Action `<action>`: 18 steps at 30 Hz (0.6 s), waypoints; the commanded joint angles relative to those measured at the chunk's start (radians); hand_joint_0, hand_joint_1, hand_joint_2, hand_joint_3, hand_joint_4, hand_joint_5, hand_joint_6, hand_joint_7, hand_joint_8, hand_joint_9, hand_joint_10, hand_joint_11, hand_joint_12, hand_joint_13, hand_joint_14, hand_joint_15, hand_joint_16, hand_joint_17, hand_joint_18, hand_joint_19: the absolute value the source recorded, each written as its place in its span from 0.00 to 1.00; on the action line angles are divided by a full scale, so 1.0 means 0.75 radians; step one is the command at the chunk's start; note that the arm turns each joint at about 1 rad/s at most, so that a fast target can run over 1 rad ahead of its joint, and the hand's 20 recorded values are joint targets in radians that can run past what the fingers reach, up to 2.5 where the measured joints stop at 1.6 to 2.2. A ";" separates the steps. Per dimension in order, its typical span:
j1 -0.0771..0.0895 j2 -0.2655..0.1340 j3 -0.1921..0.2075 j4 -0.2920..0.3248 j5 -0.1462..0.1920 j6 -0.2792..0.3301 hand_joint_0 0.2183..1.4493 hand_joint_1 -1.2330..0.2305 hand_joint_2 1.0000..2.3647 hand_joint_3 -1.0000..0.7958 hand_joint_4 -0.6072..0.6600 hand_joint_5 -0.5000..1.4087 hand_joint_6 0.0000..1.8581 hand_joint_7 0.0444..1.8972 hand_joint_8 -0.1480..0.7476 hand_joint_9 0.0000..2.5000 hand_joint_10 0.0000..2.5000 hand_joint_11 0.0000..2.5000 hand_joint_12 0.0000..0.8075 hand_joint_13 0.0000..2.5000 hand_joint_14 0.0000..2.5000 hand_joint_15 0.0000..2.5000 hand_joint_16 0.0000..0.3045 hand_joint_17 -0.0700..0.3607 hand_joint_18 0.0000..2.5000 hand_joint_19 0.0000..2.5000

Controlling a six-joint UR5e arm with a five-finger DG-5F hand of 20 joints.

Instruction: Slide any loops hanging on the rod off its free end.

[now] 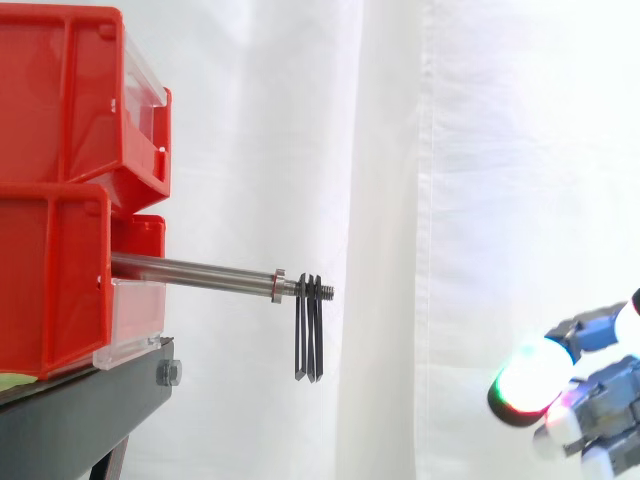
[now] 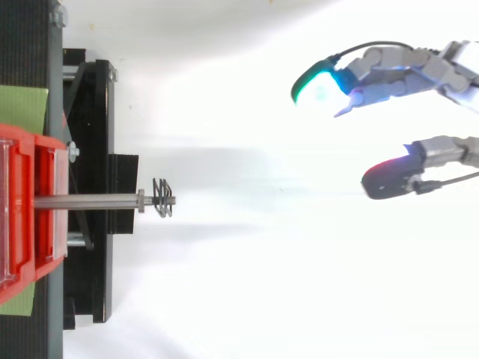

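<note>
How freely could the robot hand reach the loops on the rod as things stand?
Probably yes, freely: the loops hang at the free end of the rod, the robot hand is open and apart from them off that end, and nothing stands between.

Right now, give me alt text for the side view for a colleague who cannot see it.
Dark loops hang near the free end of a metal rod jutting from red bins. The hand, open, sits low at right, clear of them.
</note>
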 commanded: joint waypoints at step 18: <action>0.009 -0.090 0.180 -0.171 0.043 0.211 0.23 0.25 0.00 0.28 0.67 0.17 0.27 0.43 0.46 0.30 0.01 0.15 0.45 0.24 0.00 0.10 0.16 0.42 0.24 0.11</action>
